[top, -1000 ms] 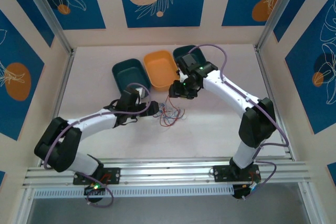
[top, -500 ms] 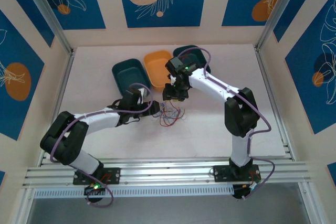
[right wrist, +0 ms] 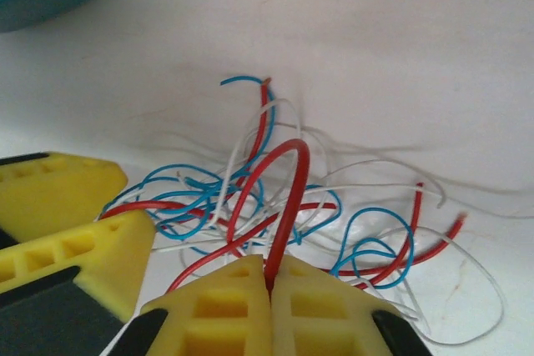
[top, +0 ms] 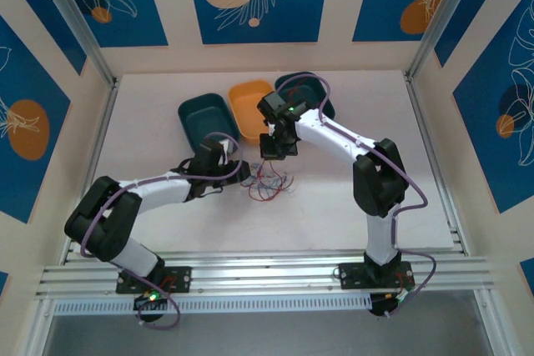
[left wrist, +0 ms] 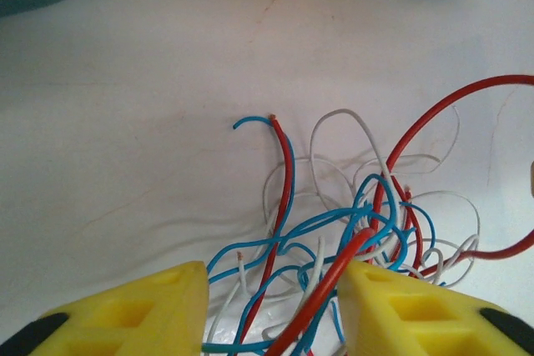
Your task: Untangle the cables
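Observation:
The cables [top: 269, 183] are a loose tangle of thin red, blue and white wires on the white table between the two arms. My left gripper [top: 245, 174] is at the tangle's left side. In the left wrist view its yellow fingers [left wrist: 142, 314] stand apart with several wires of the tangle [left wrist: 334, 223] lying between them, and a red wire touches the right finger. My right gripper [right wrist: 270, 277] is shut on a red wire [right wrist: 292, 181] that arches up out of the tangle. The left gripper [right wrist: 138, 206] also appears at the left of the right wrist view.
At the back of the table sit a dark teal bin [top: 204, 118], an orange bin [top: 255, 108] and a second teal bin [top: 313, 89], partly behind the right arm. Metal frame posts and side walls enclose the table.
My right gripper has come down and left onto the tangle and shut on a red wire. The left gripper's jaws have narrowed around the tangle's left side.

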You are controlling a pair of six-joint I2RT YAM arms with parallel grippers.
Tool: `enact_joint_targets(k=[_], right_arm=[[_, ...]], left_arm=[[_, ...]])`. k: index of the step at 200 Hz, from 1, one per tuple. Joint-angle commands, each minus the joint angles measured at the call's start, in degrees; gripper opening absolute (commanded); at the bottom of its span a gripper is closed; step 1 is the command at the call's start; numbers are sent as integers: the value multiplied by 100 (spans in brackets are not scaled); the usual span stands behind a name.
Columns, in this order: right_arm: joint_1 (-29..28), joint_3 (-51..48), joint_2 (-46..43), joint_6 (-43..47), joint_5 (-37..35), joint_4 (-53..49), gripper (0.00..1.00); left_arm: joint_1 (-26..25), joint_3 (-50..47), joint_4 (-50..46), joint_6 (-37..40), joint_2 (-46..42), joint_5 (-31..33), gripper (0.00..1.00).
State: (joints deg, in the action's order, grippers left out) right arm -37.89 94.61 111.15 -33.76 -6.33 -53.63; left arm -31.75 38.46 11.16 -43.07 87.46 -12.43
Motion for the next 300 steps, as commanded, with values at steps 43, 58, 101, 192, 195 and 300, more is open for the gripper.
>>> enact_joint_targets(k=[43, 58, 101, 192, 195, 300], right_arm=[[-34, -399, -1184, -72, -832, 10, 0], [-35, -487, -1435, -79, -974, 58, 0], [-42, -737, -2036, -78, -1194, 282, 0], [-120, -1156, -3420, 175, -1587, 1100, 0], [-122, -1171, -3462, 195, -1609, 1119, 0], [-117, -691, -3970, 803, -2052, 792, 0]], left_arm=[[47, -119, -36, 35, 97, 45, 33], [55, -119, -35, 60, 154, 23, 32], [54, -93, 94, 54, 294, -66, 27], [54, -74, 176, 44, 419, -125, 24], [52, -75, 176, 40, 421, -128, 24], [51, -117, 85, 7, 364, 19, 10]])
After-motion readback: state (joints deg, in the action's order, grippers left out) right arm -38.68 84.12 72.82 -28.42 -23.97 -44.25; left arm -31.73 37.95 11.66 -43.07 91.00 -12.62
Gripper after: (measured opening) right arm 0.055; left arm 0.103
